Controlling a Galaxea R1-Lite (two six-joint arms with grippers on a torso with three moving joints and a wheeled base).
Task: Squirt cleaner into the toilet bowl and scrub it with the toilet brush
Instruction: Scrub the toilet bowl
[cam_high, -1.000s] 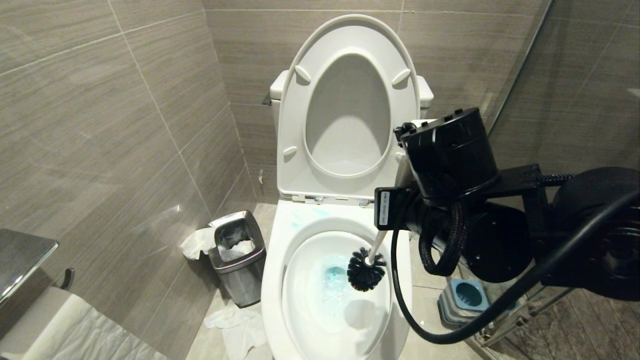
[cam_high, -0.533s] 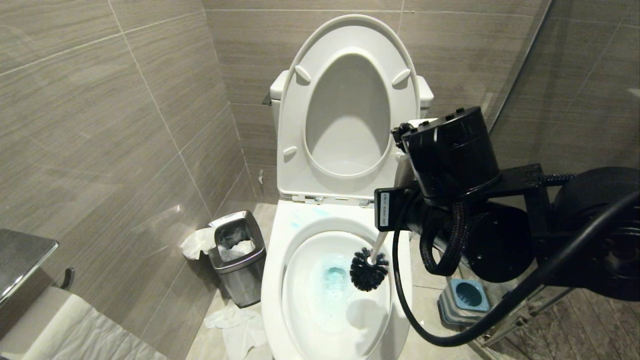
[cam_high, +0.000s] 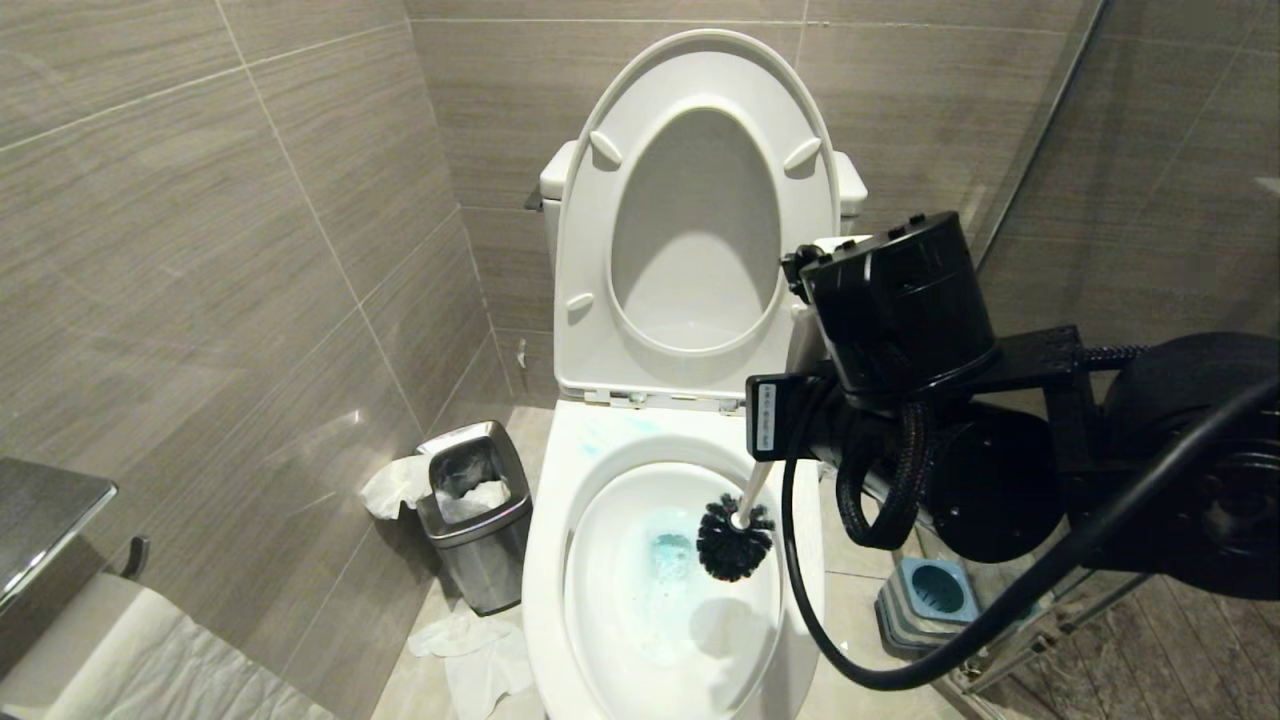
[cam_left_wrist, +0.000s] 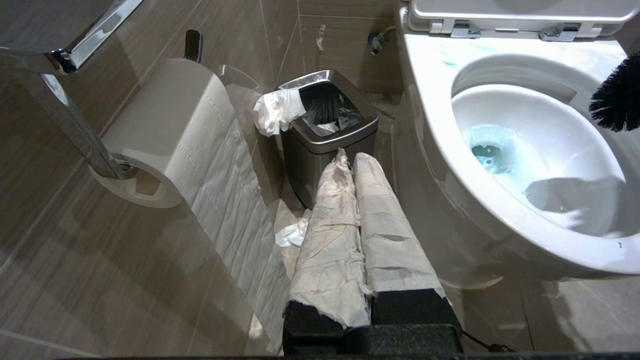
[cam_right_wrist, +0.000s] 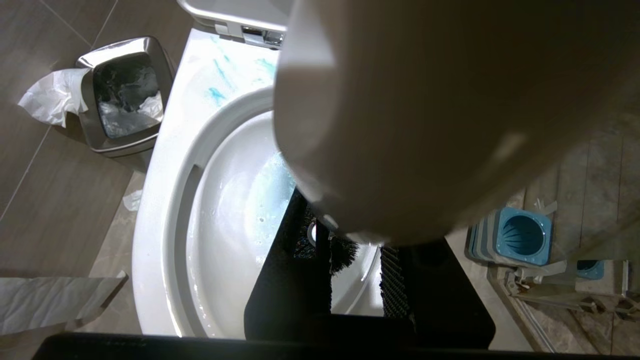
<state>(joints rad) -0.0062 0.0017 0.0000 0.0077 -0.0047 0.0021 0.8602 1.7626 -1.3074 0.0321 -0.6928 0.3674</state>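
The white toilet bowl (cam_high: 560, 520) stands open, with its seat and lid (cam_high: 600, 250) raised. Cleaner tints the water (cam_high: 668, 552) teal and leaves pale blue smears on the rim (cam_right_wrist: 220, 75). The toilet brush's black bristle head (cam_high: 735, 540) sits inside the bowl against its right wall, above the water. Its whitish handle (cam_right_wrist: 425, 125) rises into my right gripper (cam_right_wrist: 350, 235), which is shut on it; in the head view the right arm (cam_high: 900, 310) hides that grip. My left gripper (cam_left_wrist: 350, 162), its fingers wrapped in white paper, is shut on nothing, held up in front and to the left of the toilet.
A small steel waste bin (cam_high: 475, 510) stands left of the toilet, with crumpled paper (cam_high: 470, 650) on the floor by it. The blue-grey brush holder (cam_high: 925, 595) sits on the floor at the right. A toilet paper roll (cam_left_wrist: 165, 130) hangs on the left wall.
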